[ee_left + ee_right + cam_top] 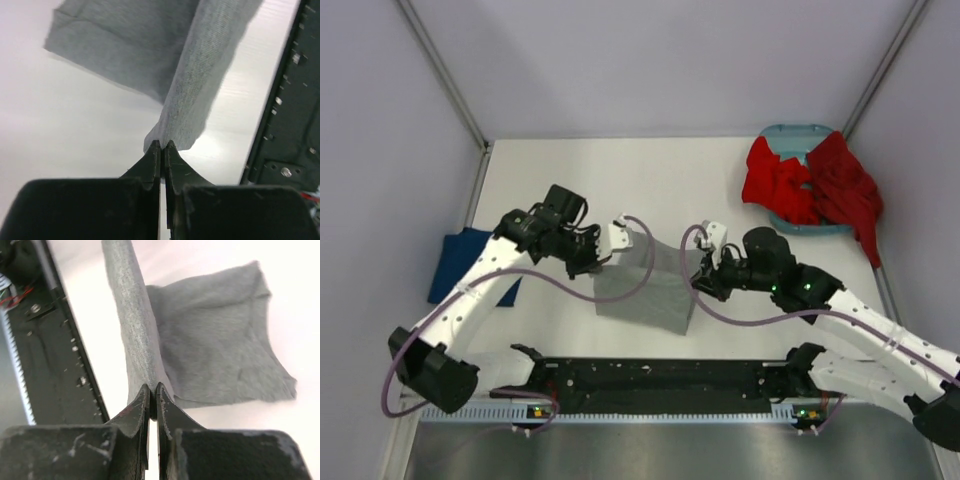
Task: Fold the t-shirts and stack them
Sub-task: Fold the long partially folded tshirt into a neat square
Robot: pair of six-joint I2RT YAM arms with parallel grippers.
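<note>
A heather grey t-shirt (645, 285) lies partly folded in the middle of the table, its near edge lifted. My left gripper (601, 262) is shut on its left corner; the cloth (200, 85) rises from the fingertips (163, 145). My right gripper (699, 277) is shut on the right corner; the cloth (135, 325) stretches up from the tips (151, 388). A navy t-shirt (462, 262) lies at the left table edge, partly under my left arm. Red t-shirts (810, 185) are heaped at the back right.
A teal plastic basket (798, 133) stands at the back right under the red heap. A black rail (660, 378) runs along the near edge between the arm bases. Grey walls close the table on three sides.
</note>
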